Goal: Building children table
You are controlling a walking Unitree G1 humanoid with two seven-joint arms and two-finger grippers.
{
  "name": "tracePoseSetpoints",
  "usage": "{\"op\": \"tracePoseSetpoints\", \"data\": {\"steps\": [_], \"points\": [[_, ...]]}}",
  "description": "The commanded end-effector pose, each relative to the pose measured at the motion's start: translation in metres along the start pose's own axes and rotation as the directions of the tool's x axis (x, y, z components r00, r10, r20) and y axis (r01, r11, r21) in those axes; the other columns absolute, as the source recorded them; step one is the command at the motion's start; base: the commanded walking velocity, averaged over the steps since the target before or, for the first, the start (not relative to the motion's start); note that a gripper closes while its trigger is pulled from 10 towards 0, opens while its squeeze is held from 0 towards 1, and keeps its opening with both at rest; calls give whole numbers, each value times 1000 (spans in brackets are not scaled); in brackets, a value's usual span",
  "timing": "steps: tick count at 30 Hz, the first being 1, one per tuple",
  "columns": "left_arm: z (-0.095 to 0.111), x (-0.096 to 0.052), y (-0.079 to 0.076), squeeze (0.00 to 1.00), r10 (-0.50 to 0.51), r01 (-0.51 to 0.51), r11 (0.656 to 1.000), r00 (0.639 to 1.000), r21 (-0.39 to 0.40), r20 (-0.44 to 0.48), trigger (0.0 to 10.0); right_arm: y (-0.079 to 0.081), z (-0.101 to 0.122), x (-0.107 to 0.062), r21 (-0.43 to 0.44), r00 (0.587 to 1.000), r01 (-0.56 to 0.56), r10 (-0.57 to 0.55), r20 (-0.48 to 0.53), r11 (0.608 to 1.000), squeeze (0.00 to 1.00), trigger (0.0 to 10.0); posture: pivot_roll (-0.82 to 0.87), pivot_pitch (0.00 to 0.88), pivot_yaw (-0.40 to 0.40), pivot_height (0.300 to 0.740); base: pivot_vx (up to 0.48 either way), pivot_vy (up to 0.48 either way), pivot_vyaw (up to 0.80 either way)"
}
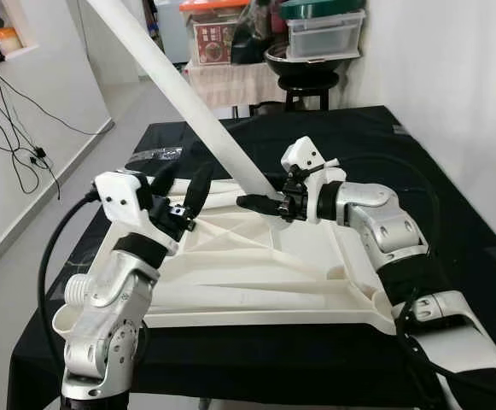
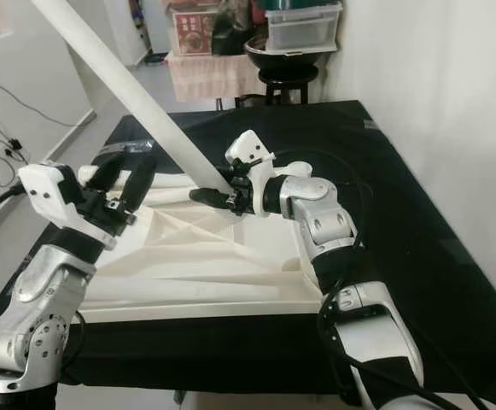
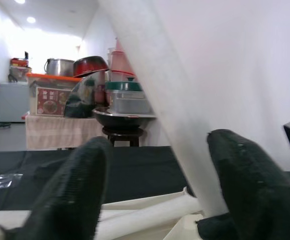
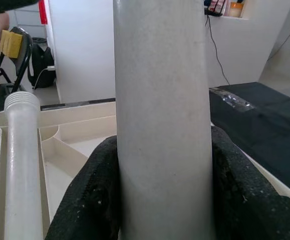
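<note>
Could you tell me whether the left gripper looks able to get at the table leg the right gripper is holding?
Probably yes: the left gripper is open beside the table leg, nothing between them.

Silver jointed arms, white wrist housings, black rubbery jaws, black cable along left arm point(image 1: 102, 299).

left hand point(image 3: 157, 195) fingers apart, white table leg point(image 3: 169, 100) slanting beyond them

- A black cloth point(image 1: 452, 171) covers the work surface.
- Plastic containers point(image 1: 324, 32) stand stacked behind it.
- Black cables point(image 1: 13, 128) hang along the white wall.
</note>
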State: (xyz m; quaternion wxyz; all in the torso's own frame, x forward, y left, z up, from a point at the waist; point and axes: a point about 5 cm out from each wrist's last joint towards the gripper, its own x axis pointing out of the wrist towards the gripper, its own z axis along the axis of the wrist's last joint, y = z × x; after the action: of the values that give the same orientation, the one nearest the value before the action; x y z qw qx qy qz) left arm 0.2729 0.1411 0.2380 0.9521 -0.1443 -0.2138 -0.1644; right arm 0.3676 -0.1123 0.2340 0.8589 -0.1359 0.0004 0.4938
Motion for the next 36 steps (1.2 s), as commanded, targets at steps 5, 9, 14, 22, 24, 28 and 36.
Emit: {"op": "tracePoseSetpoints", "data": {"steps": [5,9,14,22,24,28,36], "points": [[-2,7,-12,1000,-79,78,995,997,-57,-17,10000,20,8,10,-41,994,-81,84,68,996,0,10000,-24,0,64,740,0,0,0],[-2,8,-14,1000,-87,86,994,996,-74,-15,10000,25,10,11,-42,993,-89,92,78,995,0,10000,-23,0,64,740,0,0,0],[2,12,-17,1000,-102,102,990,995,-96,1,10000,46,2,13,-96,983,-169,175,58,981,0,10000,-22,0,61,740,0,0,0],[7,17,-24,0,-134,137,982,991,-129,29,10000,59,-7,14,-125,974,-220,225,26,967,0,10000,-25,0,61,740,0,0,0],[10,19,-25,0,-139,144,980,989,-136,45,10000,60,-12,16,-119,975,-218,220,9,969,0,10000,-26,0,57,740,0,0,0],[15,20,-26,0,-136,152,969,986,-196,94,0,60,-19,19,-112,983,-182,185,11,977,0,10000,-38,0,51,740,0,0,0],[23,23,-27,0,-159,187,953,979,-239,130,0,56,-20,18,-106,992,-113,119,47,988,0,10000,-53,0,70,740,0,0,0]]}}
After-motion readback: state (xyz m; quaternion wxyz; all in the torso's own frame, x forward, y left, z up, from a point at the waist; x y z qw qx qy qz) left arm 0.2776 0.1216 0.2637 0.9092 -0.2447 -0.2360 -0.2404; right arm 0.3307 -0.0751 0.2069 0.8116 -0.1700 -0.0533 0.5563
